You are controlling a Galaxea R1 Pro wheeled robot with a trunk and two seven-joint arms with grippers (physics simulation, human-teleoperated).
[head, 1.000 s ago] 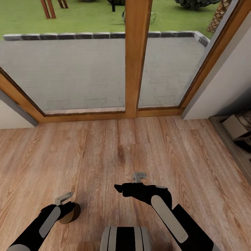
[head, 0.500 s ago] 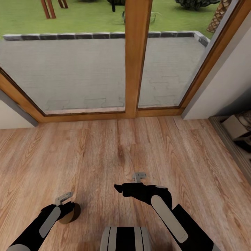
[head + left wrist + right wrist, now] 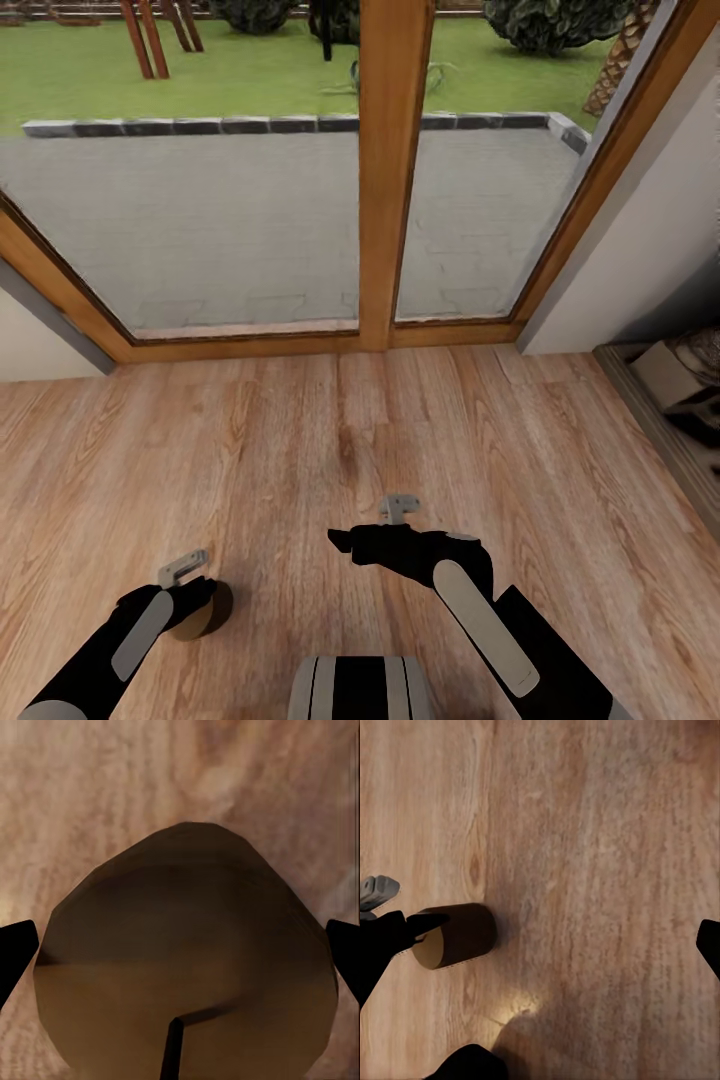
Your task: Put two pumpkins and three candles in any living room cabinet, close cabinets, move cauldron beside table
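A short brown-tan candle (image 3: 213,606) sits in my left gripper (image 3: 197,603), low at the left of the head view, just above the wood floor. In the left wrist view the candle (image 3: 187,907) spans the gap between the two dark fingertips (image 3: 15,945), its wick pointing toward the camera. The right wrist view shows the same candle (image 3: 461,934) lying on its side in the left arm's fingers. My right gripper (image 3: 342,545) hovers over the floor to the right of it, open and empty. Pumpkins, cabinet, cauldron and table are out of view.
A tall glass window with a thick wooden frame (image 3: 390,170) stands straight ahead, with a paved patio and lawn beyond. A white wall (image 3: 640,240) closes the right side, with a low shelf holding boxes (image 3: 680,380) at its foot. Bare plank floor (image 3: 300,430) lies between.
The head view has tilted up a little, so the window and floor sit lower in the picture. Both arms and the candle hold the same pose.
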